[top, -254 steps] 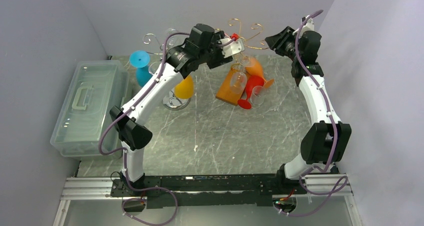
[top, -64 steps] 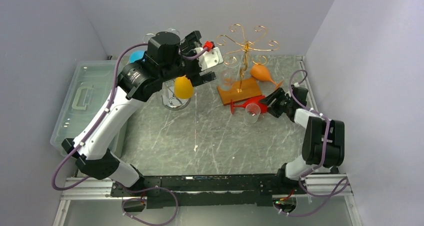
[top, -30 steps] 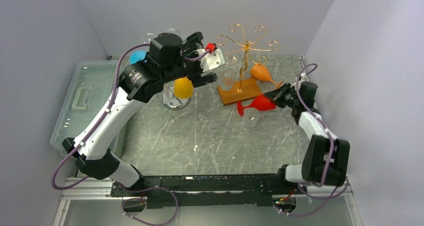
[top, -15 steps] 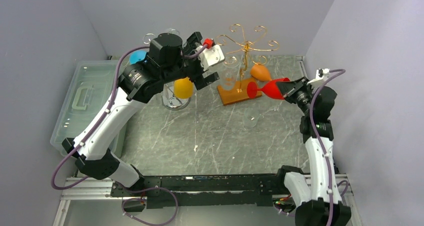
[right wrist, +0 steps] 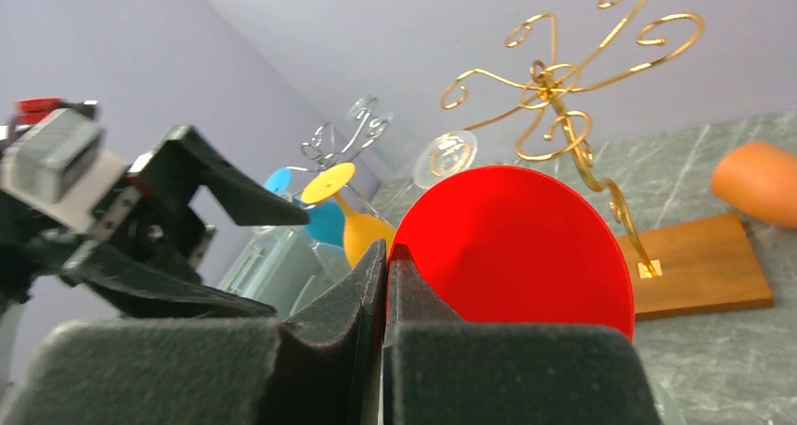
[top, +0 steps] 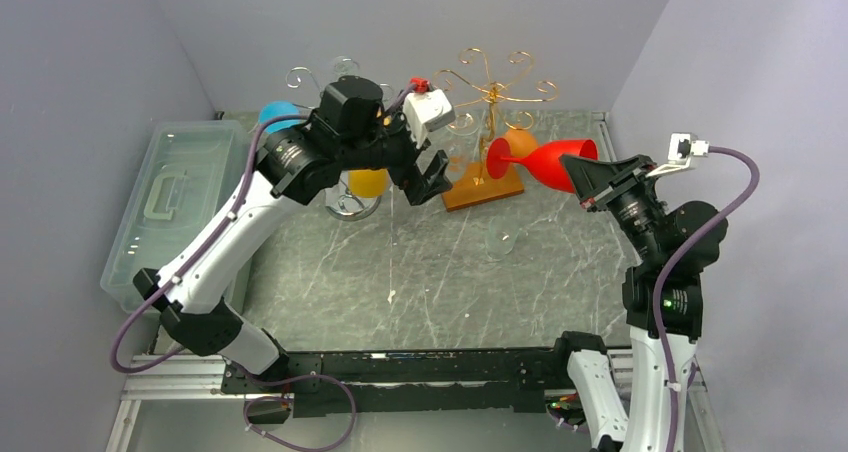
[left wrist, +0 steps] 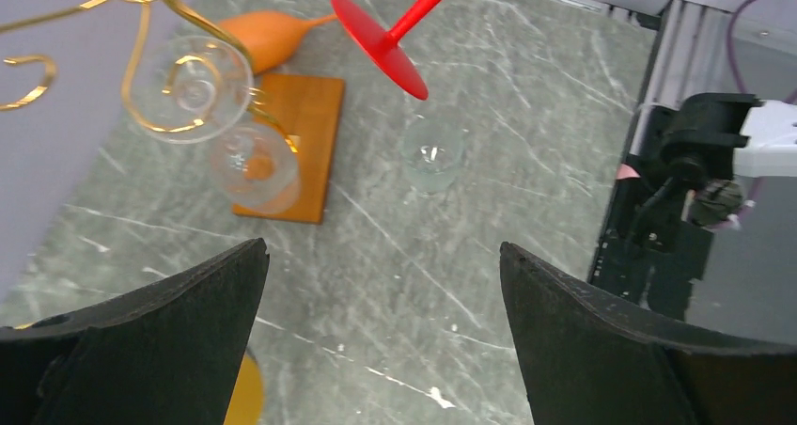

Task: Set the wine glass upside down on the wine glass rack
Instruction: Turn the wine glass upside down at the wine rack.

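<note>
The wine glass (top: 548, 162) is a solid, glossy red, opaque like plastic, with a rounded bowl, a thin straight stem and a flat round foot (left wrist: 381, 44). The right jaws are pinched almost together on the edge of its bowl, holding it off the table (top: 420, 272). It lies on its side in the air, with the bowl directly ahead of these jaws and the stem and foot pointing away from them. From the right wrist the bowl (right wrist: 517, 246) shows as a smooth red dome just past the dark foam pads (right wrist: 329, 350). Beyond the foot stands the rack (top: 490, 87), made of thin gold wire bent into curls on an upright post. The post is set in a flat rectangular wooden base (top: 480, 187). Whether the foot touches the wire cannot be told. The left jaws stand wide apart and hold nothing, with their black, matte, wedge-shaped pads (left wrist: 141, 340) high over the grey, white-veined stone table. Ahead and between them a small clear glass (left wrist: 430, 152) rests on the table. Ahead and to their left one clear glass hangs upside down from the gold wire. An orange glass (left wrist: 273, 35) lies on its side beyond the wooden base. Behind the left jaws in the overhead view are a yellow glass (top: 368, 182), a blue glass (top: 275, 114), a silver wire rack (top: 320, 77) and a clear plastic box with a lid (top: 170, 207).
</note>
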You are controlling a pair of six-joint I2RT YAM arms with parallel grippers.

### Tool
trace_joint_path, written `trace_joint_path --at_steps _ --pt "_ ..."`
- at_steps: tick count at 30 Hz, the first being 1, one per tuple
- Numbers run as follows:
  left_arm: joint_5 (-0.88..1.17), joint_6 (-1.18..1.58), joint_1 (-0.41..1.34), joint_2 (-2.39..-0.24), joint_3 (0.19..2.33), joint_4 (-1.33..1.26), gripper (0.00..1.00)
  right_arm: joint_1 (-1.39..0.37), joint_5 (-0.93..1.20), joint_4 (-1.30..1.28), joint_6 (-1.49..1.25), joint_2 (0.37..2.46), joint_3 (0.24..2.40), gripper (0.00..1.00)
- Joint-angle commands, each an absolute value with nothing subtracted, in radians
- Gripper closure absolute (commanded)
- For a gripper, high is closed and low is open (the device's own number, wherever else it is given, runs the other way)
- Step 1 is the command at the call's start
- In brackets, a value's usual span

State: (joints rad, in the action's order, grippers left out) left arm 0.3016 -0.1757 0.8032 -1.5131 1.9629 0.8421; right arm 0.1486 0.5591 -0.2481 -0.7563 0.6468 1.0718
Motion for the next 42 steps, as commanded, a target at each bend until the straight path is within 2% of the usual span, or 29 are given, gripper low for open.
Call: trace_joint_path --at_steps 1,8,22,25,27,28,30,32,34,36,39,41,42 --pt "0.399 -0.059 0.808 -1.562 1.960 0.805 0.00 0.138 0.606 -0.269 -0.817 0.647 1.136 1.00" --pt "0.497 0.034 0.808 -1.675 2.085 0.781 0.01 0.133 0.641 -0.172 -0.890 0.673 1.196 1.00" --pt "0.515 0.017 0.808 -1.757 2.187 0.726 0.12 0.126 0.660 -0.084 -0.942 0.690 1.177 1.00" --pt "0.532 -0.014 0.808 -1.768 2.189 0.724 0.23 0.126 0.669 -0.049 -0.964 0.690 1.159 1.00" --pt "0.538 -0.033 0.808 -1.783 2.204 0.729 0.36 0.124 0.684 -0.014 -0.991 0.688 1.138 1.00" --pt "0.538 -0.046 0.807 -1.792 2.220 0.734 0.45 0.123 0.691 0.008 -1.008 0.686 1.124 1.00" --pt "0.520 -0.078 0.807 -1.811 2.257 0.744 0.72 0.122 0.710 0.065 -1.045 0.683 1.096 1.00" --pt "0.474 -0.118 0.807 -1.813 2.282 0.733 0.86 0.120 0.730 0.085 -1.060 0.686 1.081 0.98" --pt "0.431 -0.176 0.808 -1.808 2.303 0.712 0.97 0.118 0.746 0.073 -1.056 0.691 1.075 0.91" --pt "0.395 -0.268 0.808 -1.787 2.306 0.683 0.99 0.118 0.758 0.028 -1.027 0.697 1.086 0.74" --pt "0.337 -0.480 0.810 -1.723 2.246 0.620 1.00 0.118 0.794 -0.112 -0.930 0.705 1.136 0.40" --pt "0.301 -0.625 0.810 -1.667 2.171 0.562 1.00 0.118 0.791 -0.270 -0.819 0.710 1.196 0.04" --pt "0.292 -0.695 0.810 -1.642 2.124 0.542 1.00 0.118 0.789 -0.331 -0.764 0.709 1.225 0.01"
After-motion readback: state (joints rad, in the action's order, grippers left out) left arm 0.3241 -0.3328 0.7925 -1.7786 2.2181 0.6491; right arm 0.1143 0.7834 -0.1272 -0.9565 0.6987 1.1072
